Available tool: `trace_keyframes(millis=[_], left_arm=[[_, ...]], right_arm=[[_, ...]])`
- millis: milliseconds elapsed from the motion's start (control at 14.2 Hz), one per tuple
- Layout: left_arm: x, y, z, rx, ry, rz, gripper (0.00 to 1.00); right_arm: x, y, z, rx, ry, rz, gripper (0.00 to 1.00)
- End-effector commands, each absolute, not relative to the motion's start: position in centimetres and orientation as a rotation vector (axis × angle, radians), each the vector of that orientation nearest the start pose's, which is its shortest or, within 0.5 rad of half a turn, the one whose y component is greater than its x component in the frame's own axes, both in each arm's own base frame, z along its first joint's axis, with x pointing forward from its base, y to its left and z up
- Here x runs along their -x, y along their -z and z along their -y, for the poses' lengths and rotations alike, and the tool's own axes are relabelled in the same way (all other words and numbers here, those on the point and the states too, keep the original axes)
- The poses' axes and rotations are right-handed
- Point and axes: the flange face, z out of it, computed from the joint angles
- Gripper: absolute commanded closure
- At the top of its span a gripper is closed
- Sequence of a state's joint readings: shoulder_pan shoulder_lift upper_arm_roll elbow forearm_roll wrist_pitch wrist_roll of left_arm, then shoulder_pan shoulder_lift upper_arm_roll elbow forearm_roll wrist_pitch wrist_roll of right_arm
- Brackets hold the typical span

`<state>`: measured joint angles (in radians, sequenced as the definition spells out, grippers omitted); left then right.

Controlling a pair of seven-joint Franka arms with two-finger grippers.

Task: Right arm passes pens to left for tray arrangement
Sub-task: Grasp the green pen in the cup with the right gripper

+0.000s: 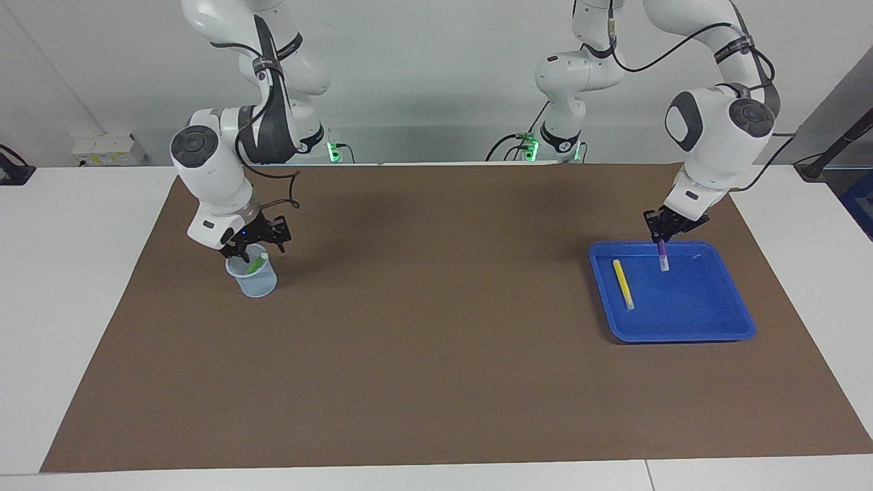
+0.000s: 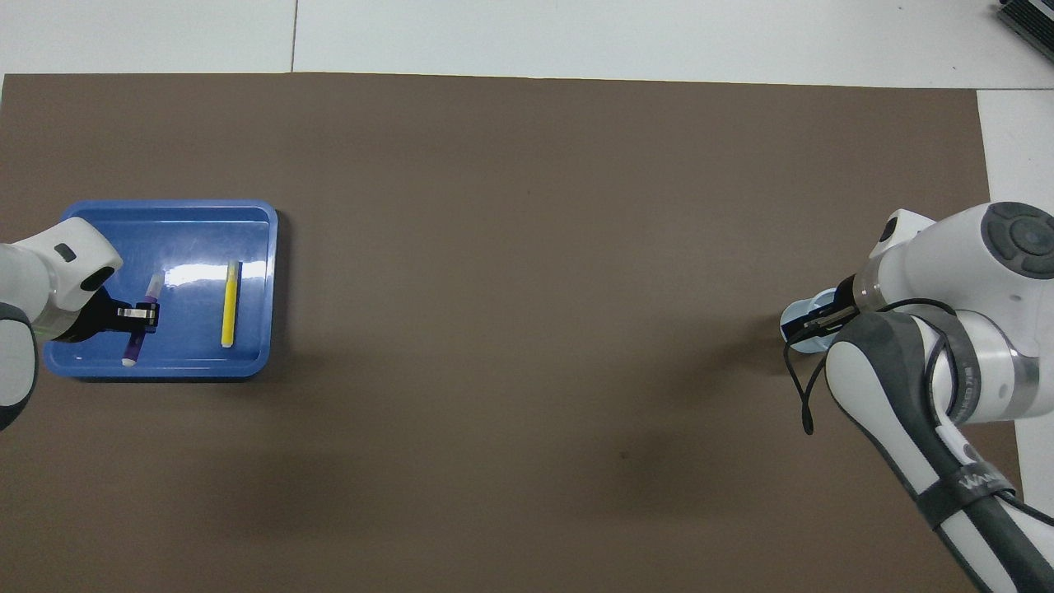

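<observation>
The blue tray (image 1: 709, 320) lies at the left arm's end of the table; it also shows in the overhead view (image 2: 189, 222). A yellow pen (image 1: 623, 284) lies flat in it, also seen from overhead (image 2: 230, 305). My left gripper (image 1: 661, 237) is over the tray, shut on a purple pen (image 1: 663, 258) that is about level, pale end toward the facing camera, well above the tray floor. From overhead the gripper (image 2: 142, 313) holds the purple pen (image 2: 152, 288) at mid-length. My right gripper (image 1: 254, 244), blue-lit, is open just above a pale-blue cup (image 1: 254, 281) that holds the green pen (image 1: 257, 263).
A brown mat (image 1: 436, 327) covers most of the white table. From overhead the right arm hides most of the cup (image 2: 797, 317). Cables and the arm bases stand at the robots' edge of the table.
</observation>
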<state>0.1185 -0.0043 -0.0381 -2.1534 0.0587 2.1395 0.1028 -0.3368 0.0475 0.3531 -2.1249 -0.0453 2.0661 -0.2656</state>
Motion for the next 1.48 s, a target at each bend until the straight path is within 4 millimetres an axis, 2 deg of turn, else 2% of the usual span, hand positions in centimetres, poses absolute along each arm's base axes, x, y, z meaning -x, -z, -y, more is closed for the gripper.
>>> trace_keyframes(millis=[0,70,141,281,352,844,985,1125,1196,1336,1407], left_arm=[[-53.7,-38.4,-4.8,3.075,0.009,-0.112,1.00],[-53.9,-37.7,-4.9,3.077,0.007,-0.111,1.00],[-54.0,-37.2,-4.9,3.078,0.007,-0.110,1.00],[-54.5,-35.6,-4.8,3.081,0.008,-0.116,1.00],[-54.7,-34.7,-4.9,3.083,0.008,-0.115,1.00],[-55.1,-30.1,-4.9,3.056,0.005,-0.175,1.00],[-55.3,-29.5,-4.9,3.056,0.010,-0.186,1.00],[-55.3,-29.4,-4.8,3.056,0.015,-0.186,1.00],[-55.4,-29.4,-4.8,3.056,0.020,-0.189,0.94],[-55.5,-29.6,-4.7,3.053,0.038,-0.200,0.26],[-55.6,-29.6,-4.6,3.045,0.039,-0.229,0.05]], right_arm=[[-53.1,-37.7,-0.1,3.124,-0.162,0.513,0.36],[-53.1,-37.7,-0.1,3.124,-0.162,0.513,0.44],[-53.1,-37.7,0.0,3.124,-0.159,0.511,0.48],[-53.4,-37.8,0.0,3.126,-0.125,0.514,0.49],[-53.4,-37.8,0.1,3.127,-0.125,0.512,0.52],[-53.6,-38.1,0.9,3.116,-0.131,0.564,0.95],[-53.8,-38.6,1.0,3.115,-0.144,0.568,0.98],[-54.2,-40.0,1.0,3.134,-0.168,0.613,1.00],[-54.4,-40.9,1.1,3.156,-0.187,0.642,1.00],[-54.5,-42.8,0.8,3.183,-0.205,0.680,1.00],[-54.6,-44.1,0.7,3.187,-0.217,0.677,1.00]])
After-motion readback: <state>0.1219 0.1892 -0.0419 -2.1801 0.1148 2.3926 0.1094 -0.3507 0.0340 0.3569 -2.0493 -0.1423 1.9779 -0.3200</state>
